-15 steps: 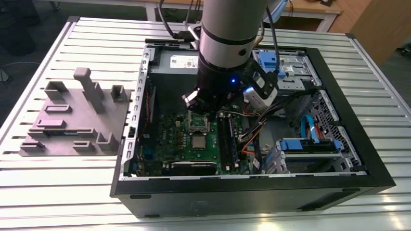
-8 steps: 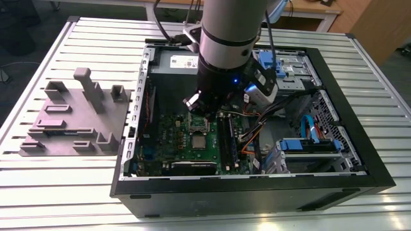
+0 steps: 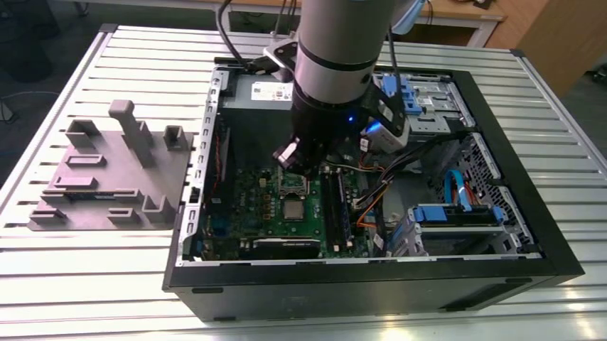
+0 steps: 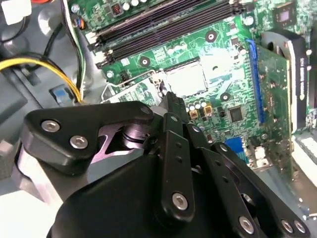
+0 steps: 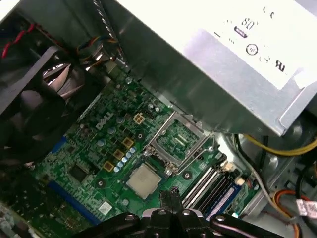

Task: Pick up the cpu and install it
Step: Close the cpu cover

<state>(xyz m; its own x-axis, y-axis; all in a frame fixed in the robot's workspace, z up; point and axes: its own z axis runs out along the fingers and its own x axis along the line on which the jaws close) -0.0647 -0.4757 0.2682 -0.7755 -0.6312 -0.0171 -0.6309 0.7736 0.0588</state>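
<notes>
While the arm hovers | cpu (image 5: 143, 179) in socket (motherboard (image 5: 94, 148))

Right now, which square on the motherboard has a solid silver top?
The cpu, with its plain metal face; the socket frame beside it is hollow in the middle.

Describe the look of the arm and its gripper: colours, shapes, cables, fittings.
The arm is a thick silver-grey cylinder with a dark band, ending in a black wrist section lit by a small blue light. Black cables run alongside it. In the second wrist view the gripper is matte black, built of flat linkage bars joined by silver screws.
</notes>
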